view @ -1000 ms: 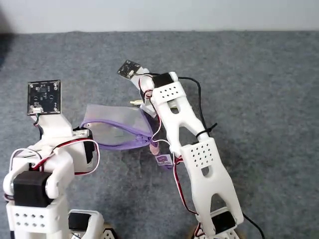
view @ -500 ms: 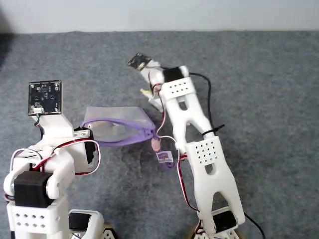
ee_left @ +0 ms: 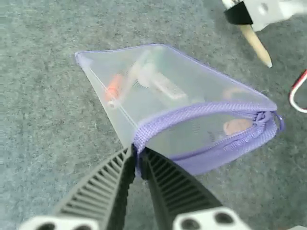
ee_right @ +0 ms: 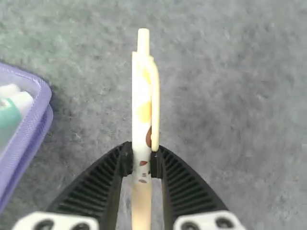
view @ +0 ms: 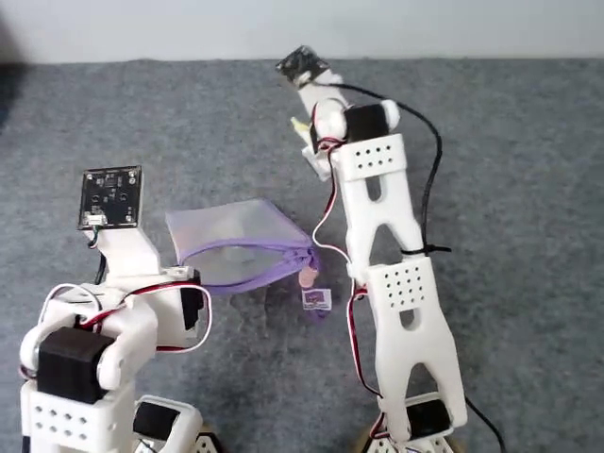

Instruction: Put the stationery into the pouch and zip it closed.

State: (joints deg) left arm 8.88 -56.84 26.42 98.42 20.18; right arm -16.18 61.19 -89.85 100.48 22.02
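A translucent pouch (view: 236, 236) with a purple zipper lies on the grey mat between the two arms. My left gripper (ee_left: 136, 160) is shut on the zipper edge at one end of the pouch (ee_left: 182, 96). An orange item and a green-and-white item show through its wall. The zip slider (ee_left: 266, 120) sits at the opposite end, and the mouth gapes a little. My right gripper (ee_right: 141, 163) is shut on a cream pen (ee_right: 142, 96) with orange spots. In the high view the pen (view: 302, 125) hangs beyond the pouch, toward the far side. The pouch corner (ee_right: 19, 129) lies beside it.
The right arm's red and white wires (view: 330, 236) hang close to the pouch's slider end, where a small tag (view: 316, 300) lies. Grey mat (view: 491, 170) stretches right of the arm. A pale wall (view: 302, 28) borders the far edge.
My right arm has drawn back from the pouch toward the far side, with the pen still in its gripper. The left arm and the pouch have shifted slightly to the right.
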